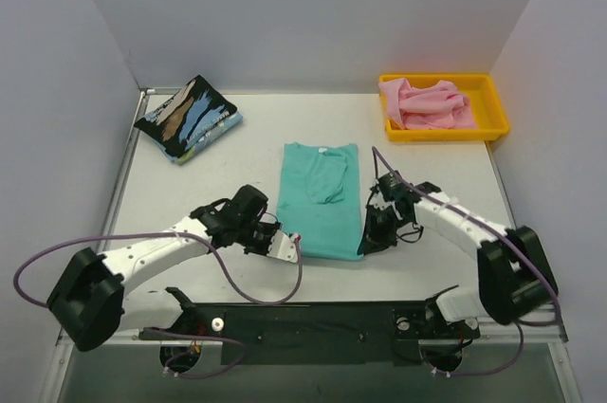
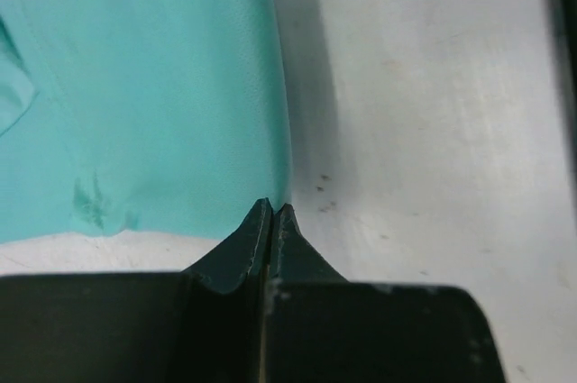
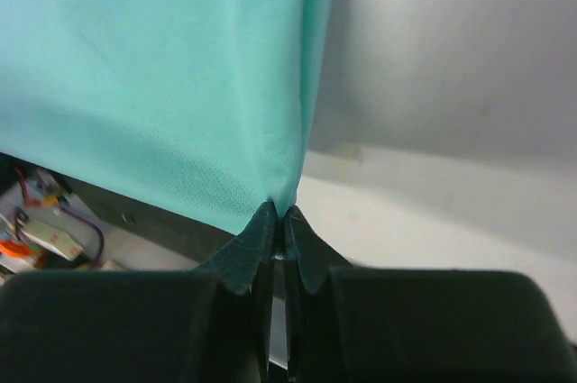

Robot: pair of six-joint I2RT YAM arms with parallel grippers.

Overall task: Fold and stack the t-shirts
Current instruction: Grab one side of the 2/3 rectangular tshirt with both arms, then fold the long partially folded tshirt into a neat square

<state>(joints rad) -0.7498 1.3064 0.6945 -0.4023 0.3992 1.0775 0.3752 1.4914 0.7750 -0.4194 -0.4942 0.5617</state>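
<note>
The teal t-shirt [image 1: 318, 209] is lying lengthwise mid-table [image 1: 427, 194], sleeves tucked in, collar toward the far side. The black streaked t-shirt [image 1: 188, 119] is sitting folded at the far left, and the pink t-shirt [image 1: 427, 104] is lying bunched in the yellow tray [image 1: 493, 128].

The left tool [image 1: 289, 247] is sitting closed on the near left hem corner, the cloth edge running right into its tips. The right tool [image 1: 368, 240] is pinching the near right corner, with fabric hanging up from it.

This is looking like the hem-to-collar fold. Both tools should be rising together and level, keeping the hem taut between the 2 corners, then carrying it far enough to land square on the collar edge without dragging the far half. The left bite is looking thin, so a slow lift is advisable.
</note>
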